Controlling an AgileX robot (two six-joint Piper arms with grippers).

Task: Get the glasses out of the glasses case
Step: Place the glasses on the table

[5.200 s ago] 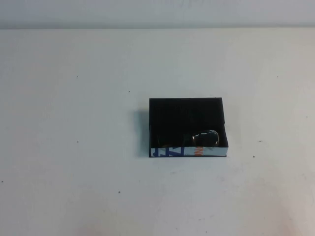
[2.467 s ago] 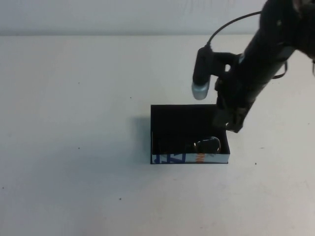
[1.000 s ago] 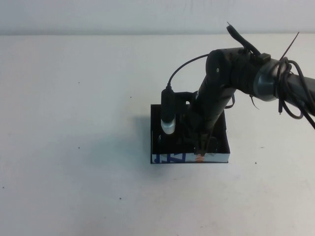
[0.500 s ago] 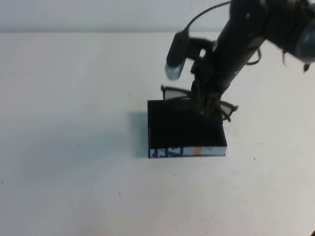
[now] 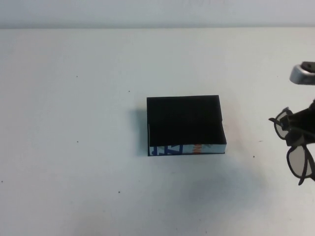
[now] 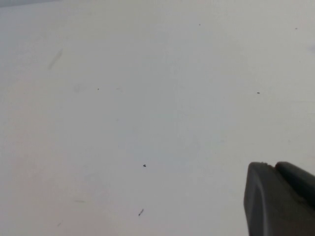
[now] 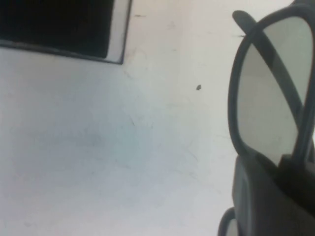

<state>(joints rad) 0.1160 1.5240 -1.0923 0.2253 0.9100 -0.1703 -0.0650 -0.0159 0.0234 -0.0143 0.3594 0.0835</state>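
The glasses case (image 5: 184, 120) lies in the middle of the table, black on top, its white printed side facing me. Its corner shows in the right wrist view (image 7: 59, 24). My right gripper (image 5: 301, 132) is at the table's right edge, well right of the case, shut on the glasses (image 5: 297, 161). It holds the dark frame at the bridge above the table, with one lens hanging down. The lens shows at the right of the right wrist view (image 7: 270, 98) over the gripper (image 7: 283, 164). My left gripper (image 6: 275, 169) is out of the high view, shut and empty over bare table.
The white table (image 5: 74, 147) carries only small dark specks. The right arm's wrist camera (image 5: 302, 74) shows at the right edge. The back wall runs along the table's far edge.
My right gripper reached into the case, closed on the glasses and lifted them out. It has now carried them to the right edge. The case shifted slightly left.
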